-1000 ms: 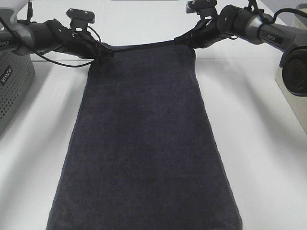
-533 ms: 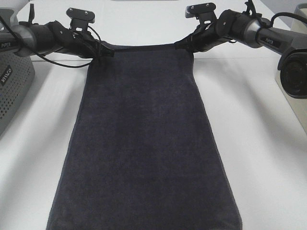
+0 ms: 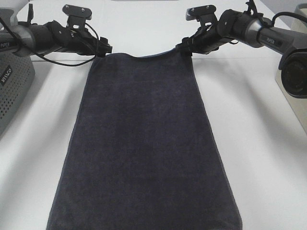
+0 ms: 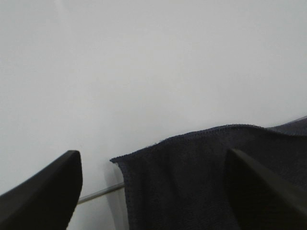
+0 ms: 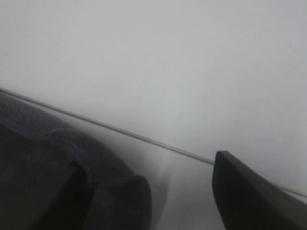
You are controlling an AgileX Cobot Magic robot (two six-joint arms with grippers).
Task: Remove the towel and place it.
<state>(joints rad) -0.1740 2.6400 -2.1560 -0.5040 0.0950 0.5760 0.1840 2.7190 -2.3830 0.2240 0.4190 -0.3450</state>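
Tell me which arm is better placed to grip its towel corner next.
Left, probably. The left gripper stands open with the towel corner between its fingers. In the right wrist view the right gripper also looks open, but cloth bunches against one finger only.

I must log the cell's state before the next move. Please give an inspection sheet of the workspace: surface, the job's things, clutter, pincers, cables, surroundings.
Surface: white table, bare on both sides of the cloth.
Job's things: dark towel, spread lengthwise; its far edge sags between the two far corners, its near end runs past the frame.
Clutter: nothing seen.
Pincers: left pincer at the far left corner, right pincer at the far right corner; the wrist views show fingers spread with cloth between, grip not confirmed.
Cables: black cable looping under the left arm.
Surroundings: grey perforated box at left, beige unit at right.
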